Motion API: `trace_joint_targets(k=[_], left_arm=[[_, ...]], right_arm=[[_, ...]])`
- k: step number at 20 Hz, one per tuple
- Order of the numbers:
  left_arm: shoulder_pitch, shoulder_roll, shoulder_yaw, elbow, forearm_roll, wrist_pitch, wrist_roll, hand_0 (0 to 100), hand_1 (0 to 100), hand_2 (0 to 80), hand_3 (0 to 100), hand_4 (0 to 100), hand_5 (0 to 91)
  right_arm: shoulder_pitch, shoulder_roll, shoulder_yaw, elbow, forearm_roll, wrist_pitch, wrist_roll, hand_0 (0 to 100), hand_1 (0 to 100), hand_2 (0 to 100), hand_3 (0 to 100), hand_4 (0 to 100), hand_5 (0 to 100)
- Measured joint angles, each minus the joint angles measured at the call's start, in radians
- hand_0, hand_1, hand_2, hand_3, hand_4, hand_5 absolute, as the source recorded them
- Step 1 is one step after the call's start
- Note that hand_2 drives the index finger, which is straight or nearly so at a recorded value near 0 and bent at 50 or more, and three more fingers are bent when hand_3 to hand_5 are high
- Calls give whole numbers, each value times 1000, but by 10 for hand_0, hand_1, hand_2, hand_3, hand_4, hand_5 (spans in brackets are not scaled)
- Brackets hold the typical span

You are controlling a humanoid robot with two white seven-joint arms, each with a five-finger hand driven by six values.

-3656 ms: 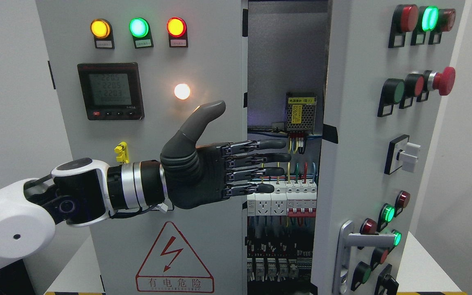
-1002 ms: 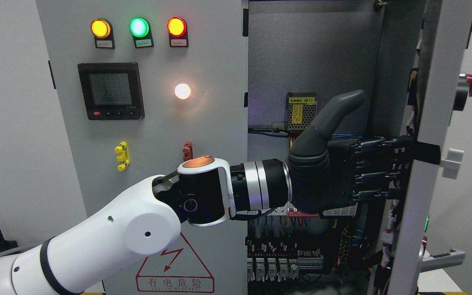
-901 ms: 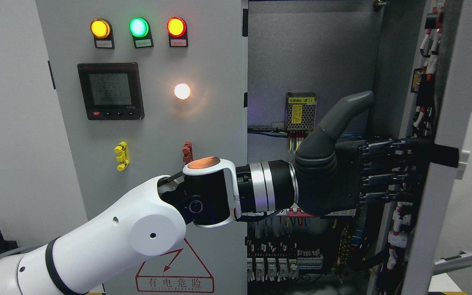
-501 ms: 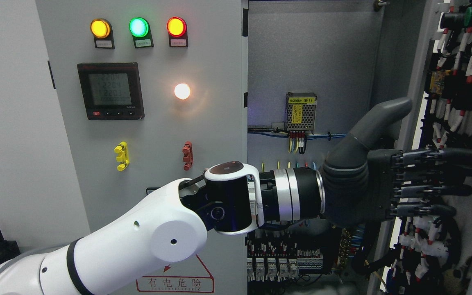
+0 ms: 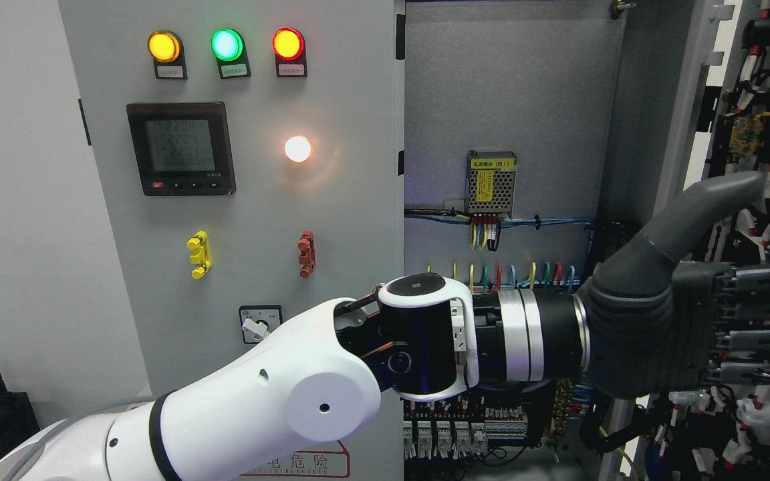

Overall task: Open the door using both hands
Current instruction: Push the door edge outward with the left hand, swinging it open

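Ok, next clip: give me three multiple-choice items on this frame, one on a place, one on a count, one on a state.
1. Where is the left hand?
A. On the meter
B. At the far right, against the wired inner face of the open right door
C. On the warning triangle

2. How many round lamps stand in the top row of the left door?
A. Two
B. Three
C. Five

3. How is the left hand?
A. Fist
B. Fingers straight, thumb up
C. Gripping a cable

Key: 1 B, the arm reaches across the open cabinet; 2 B, yellow, green, red; 3 B, it holds nothing.
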Motion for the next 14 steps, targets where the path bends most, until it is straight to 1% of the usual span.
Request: trace_joint_targets(k=[9,11,14], left_arm=[[-1,-78,-2,47,-35,-17,12,0,0,0,0,43,0],[-2,-90,-3,57,-40,-30,33,0,0,0,0,43,0],[-2,-106,-5,72,-44,-49,85,0,0,0,0,43,0]], right_arm=[[0,0,0,0,0,0,0,0,0,0,0,0,0],[0,0,0,0,0,0,0,0,0,0,0,0,0],[0,0,0,0,0,0,0,0,0,0,0,0,0]])
